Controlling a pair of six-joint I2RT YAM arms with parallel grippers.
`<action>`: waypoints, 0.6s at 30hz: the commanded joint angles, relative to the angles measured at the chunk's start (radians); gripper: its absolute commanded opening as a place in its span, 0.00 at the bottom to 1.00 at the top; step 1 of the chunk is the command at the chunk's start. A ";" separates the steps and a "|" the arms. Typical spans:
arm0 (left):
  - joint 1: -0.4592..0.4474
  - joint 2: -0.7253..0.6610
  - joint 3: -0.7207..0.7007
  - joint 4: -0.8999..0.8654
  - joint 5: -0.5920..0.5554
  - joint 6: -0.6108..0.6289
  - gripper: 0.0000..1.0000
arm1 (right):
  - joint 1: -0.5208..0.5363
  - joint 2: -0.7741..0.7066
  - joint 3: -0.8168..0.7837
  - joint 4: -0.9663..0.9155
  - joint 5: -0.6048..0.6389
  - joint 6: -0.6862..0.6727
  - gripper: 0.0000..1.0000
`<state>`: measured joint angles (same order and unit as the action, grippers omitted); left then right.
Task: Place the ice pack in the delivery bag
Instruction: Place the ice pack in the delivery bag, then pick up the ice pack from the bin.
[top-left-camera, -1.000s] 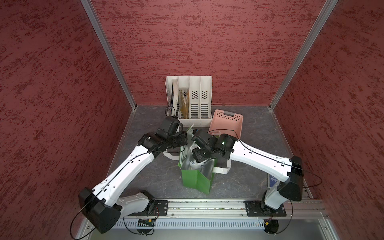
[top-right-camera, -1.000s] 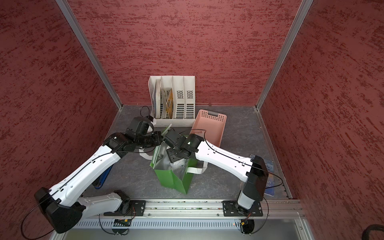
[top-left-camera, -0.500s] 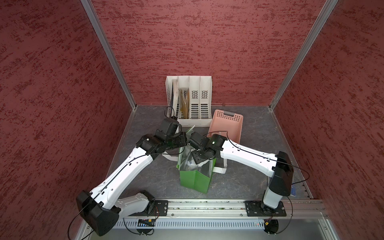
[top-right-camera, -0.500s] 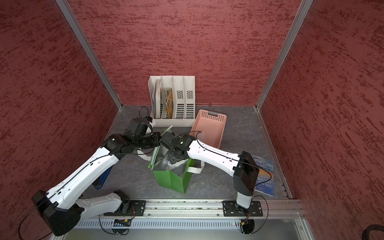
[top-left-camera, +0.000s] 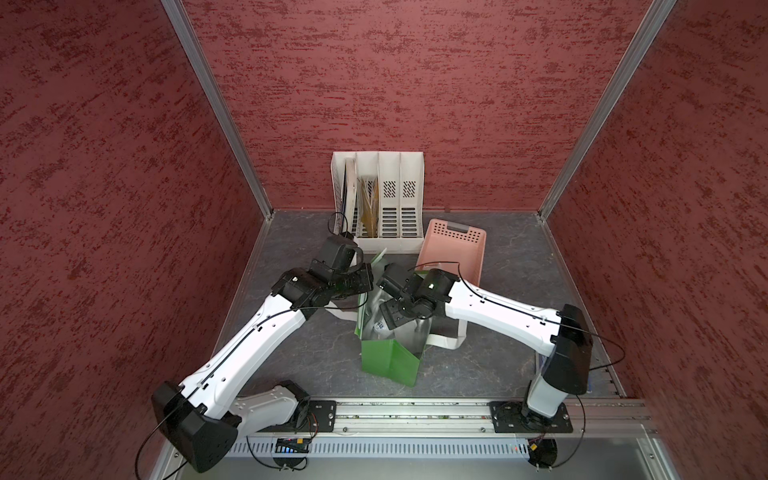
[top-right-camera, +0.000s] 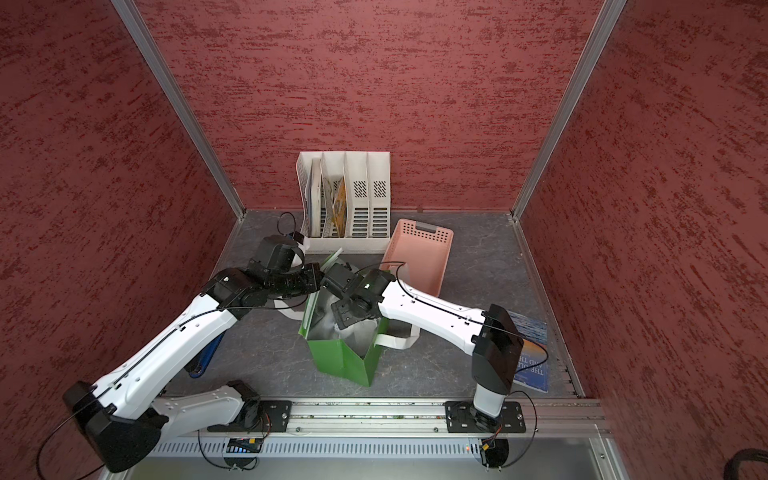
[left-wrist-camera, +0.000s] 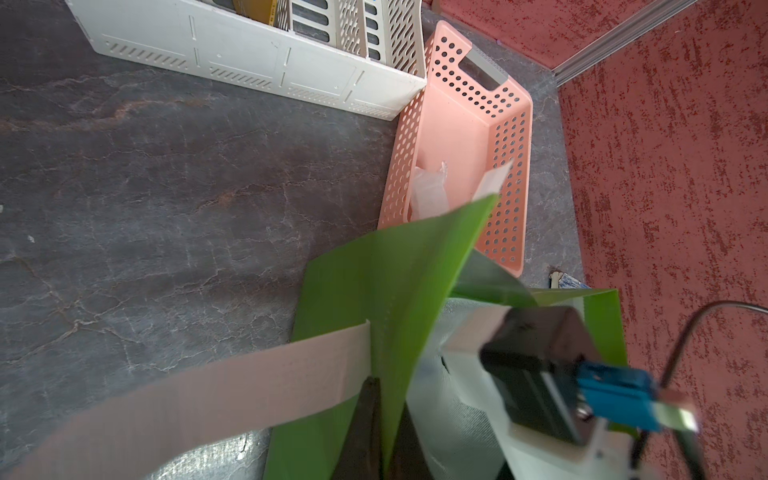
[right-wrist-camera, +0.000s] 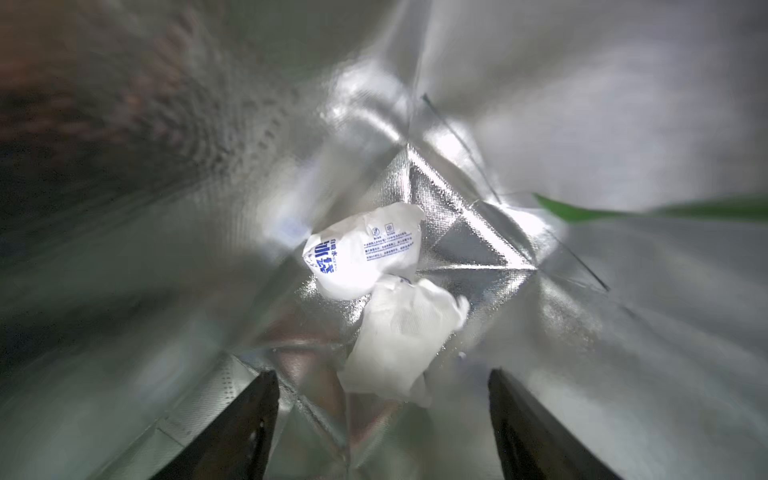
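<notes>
While the left pincer (left-wrist-camera: 388, 428) is squeezing together on the green side of the delivery bag (left-wrist-camera: 374, 282) and holding its mouth wide, the right pincer (right-wrist-camera: 380, 374) is hanging inside it with its two black fingers (right-wrist-camera: 249, 424) standing far apart and gripping nothing. The ice pack (right-wrist-camera: 361, 257), white with blue writing, is lying down at the bottom on the shiny silver lining, well below those fingers and not touching them. A second white lump (right-wrist-camera: 399, 345) is lying right against it. The view is blurry there, so it may be another pack or a folded part of the same one. In both top views the delivery bag (top-left-camera: 388, 361) is standing upright on the dark surface (top-left-camera: 316, 349), just in front of the pink basket (top-left-camera: 457, 237), with both arms meeting over its mouth.

It looks like the putting-in part is about done, and the job now is getting the right arm out nicely. It should be going straight up, with its fingers wide so they are not pinching the foil or a white strap (left-wrist-camera: 208, 395). The left pincer should be holding the side firmly until the right one is clear, because the bag is soft and could be tipping or folding shut. Only then should it be letting go
</notes>
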<state>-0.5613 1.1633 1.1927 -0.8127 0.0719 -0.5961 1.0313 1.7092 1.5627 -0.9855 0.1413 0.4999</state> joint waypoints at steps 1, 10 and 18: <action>0.000 -0.016 -0.014 0.004 -0.032 -0.005 0.00 | -0.005 -0.176 -0.012 0.102 0.042 -0.045 0.84; 0.001 -0.008 -0.011 0.001 -0.030 -0.002 0.00 | -0.248 -0.496 -0.066 0.240 0.191 -0.094 0.86; 0.002 -0.005 -0.004 0.001 -0.029 -0.005 0.00 | -0.538 -0.248 -0.095 0.210 -0.056 -0.159 0.90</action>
<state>-0.5610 1.1629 1.1900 -0.8143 0.0505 -0.5976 0.5446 1.3254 1.5146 -0.7528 0.2234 0.3904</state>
